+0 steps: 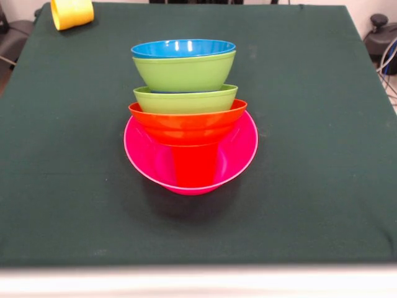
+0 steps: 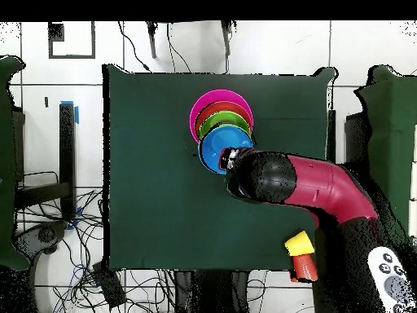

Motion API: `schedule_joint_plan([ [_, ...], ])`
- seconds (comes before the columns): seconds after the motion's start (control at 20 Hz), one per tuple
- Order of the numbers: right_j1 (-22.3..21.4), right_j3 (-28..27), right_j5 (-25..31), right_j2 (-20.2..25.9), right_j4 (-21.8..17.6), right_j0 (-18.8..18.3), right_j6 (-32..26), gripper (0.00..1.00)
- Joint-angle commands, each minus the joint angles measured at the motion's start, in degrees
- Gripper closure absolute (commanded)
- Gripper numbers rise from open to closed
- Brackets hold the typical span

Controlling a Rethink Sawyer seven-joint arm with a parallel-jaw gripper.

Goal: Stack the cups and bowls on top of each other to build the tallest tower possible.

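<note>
The tower stands mid-table. Its base is a wide pink bowl with a red cup upright inside it. On the cup rest an orange bowl, two lime green bowls and a light blue bowl on top. A yellow cup lies on its side near a table corner, with an orange-red cup beside it in the overhead view. My gripper hangs over the blue bowl's rim in the overhead view, under the wrist; the front view does not show it.
The red and black arm reaches across the dark green table from the corner where the loose cups lie. Cables and chairs surround the table on the floor.
</note>
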Motion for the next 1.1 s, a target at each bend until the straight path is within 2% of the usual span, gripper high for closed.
schedule_joint_plan([
  [0.05, -1.2, 4.6, 3.3, 9.2, -0.3, -7.2, -15.6, 0.0],
  [0.4, -1.0, 6.5, 1.9, 13.3, -3.3, -10.7, -14.1, 0.0],
  [0.7, 6.3, 4.7, 4.2, 14.9, -6.8, -12.8, -15.0, 0.0],
  [0.95, 9.2, 3.7, 3.5, 14.6, -10.4, -13.1, -14.3, 0.0],
  [1.1, 11.0, 3.7, 2.8, 17.2, -11.4, -14.9, -16.7, 0.0],
])
